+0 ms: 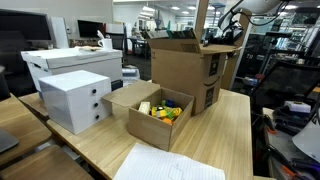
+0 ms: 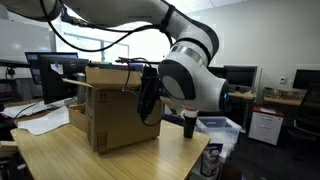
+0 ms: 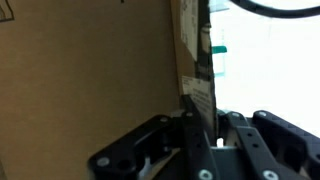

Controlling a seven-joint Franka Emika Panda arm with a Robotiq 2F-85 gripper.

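Note:
A large brown cardboard box (image 1: pixel 188 68) stands on the wooden table and shows in both exterior views (image 2: pixel 112 108). My gripper (image 3: pixel 203 122) is at the box's upper edge. In the wrist view its two black fingers sit on either side of a cardboard flap (image 3: pixel 192 70) and close on its edge. The box's side fills the left of that view. In an exterior view the gripper (image 2: pixel 148 98) hangs at the box's near side beside the big grey and white arm joint (image 2: pixel 195 75). The arm comes down from above onto the box (image 1: pixel 207 30).
A small open cardboard box (image 1: pixel 150 112) with colourful toys sits in front of the large box. A white drawer unit (image 1: pixel 76 100) and a white lidded box (image 1: pixel 70 62) stand beside it. White paper (image 1: pixel 168 164) lies at the table's front edge. Desks and monitors surround the table.

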